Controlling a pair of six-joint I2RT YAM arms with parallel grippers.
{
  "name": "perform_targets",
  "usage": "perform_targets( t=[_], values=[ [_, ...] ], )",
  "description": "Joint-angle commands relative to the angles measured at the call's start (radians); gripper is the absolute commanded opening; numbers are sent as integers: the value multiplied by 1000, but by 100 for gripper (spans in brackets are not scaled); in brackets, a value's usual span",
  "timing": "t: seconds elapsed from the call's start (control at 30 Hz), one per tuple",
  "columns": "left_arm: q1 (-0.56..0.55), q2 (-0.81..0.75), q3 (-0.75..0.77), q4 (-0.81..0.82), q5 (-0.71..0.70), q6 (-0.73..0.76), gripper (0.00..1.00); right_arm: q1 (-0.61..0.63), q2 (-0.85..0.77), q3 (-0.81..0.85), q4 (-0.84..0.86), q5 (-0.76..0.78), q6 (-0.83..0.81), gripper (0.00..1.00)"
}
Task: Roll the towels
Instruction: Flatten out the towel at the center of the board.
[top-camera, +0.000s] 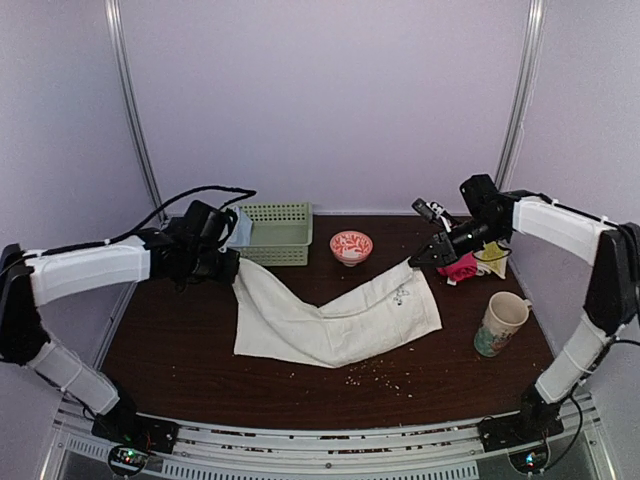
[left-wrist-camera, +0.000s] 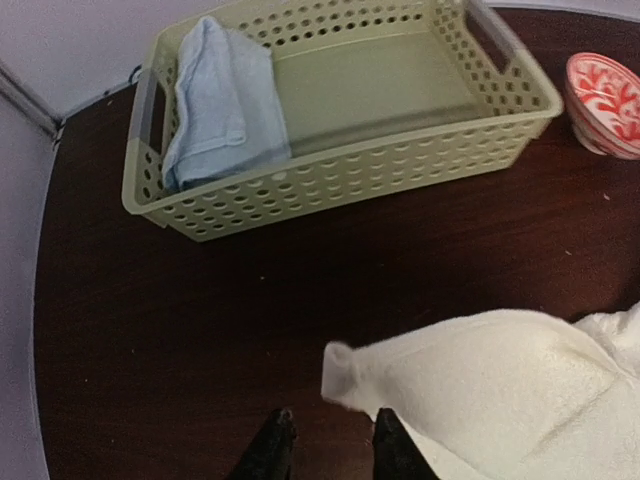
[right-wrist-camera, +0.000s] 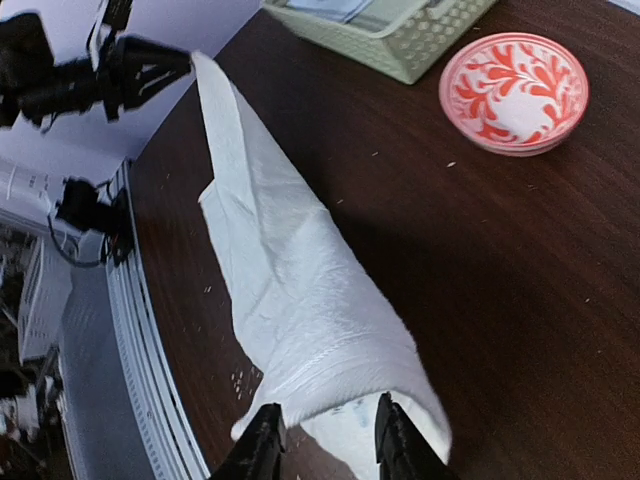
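Slightly open, the left claw (left-wrist-camera: 333, 425) holds nothing; the white towel (top-camera: 330, 315) has a corner just ahead of it. Parted around the other end, the right claw (right-wrist-camera: 327, 410) may or may not grip. Settle it flat, then roll evenly. The blue towel (left-wrist-camera: 220, 100) sits in the basket (left-wrist-camera: 400, 160) beyond.

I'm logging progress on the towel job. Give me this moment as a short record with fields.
white towel: in the air, in a long loose fold, between the grippers
blue towel: bundled in basket, left end
left gripper: open, towel corner beside it
right gripper: open, astride towel's other end
bowl: beyond towel
mug: upright, right of towel
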Motion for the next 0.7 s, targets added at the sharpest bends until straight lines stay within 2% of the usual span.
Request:
perform_targets(
  t=[0.0,0.07,0.13,0.2,0.3,0.37,0.5,0.67],
  values=[
    [60,132,182,-14,-160,-39,37,-74,184,167,100,10,184,40],
    [66,137,220,-29,-157,-44,46,-92,192,169,114,32,205,42],
    [66,105,193,-35,-127,-49,50,-102,151,116,123,93,194,44],
    [67,54,127,-33,-74,-60,51,-106,85,27,132,141,139,45],
    [67,-41,9,-22,100,-57,49,-94,-8,-59,98,197,3,48],
    [65,-83,-62,-18,219,-63,43,-61,-34,-81,25,306,-146,48],
    [63,-87,-152,-13,463,-60,19,17,-41,-152,12,489,-257,42],
    [36,-22,-196,26,524,-61,8,108,32,-165,56,627,-282,35]
  ],
)
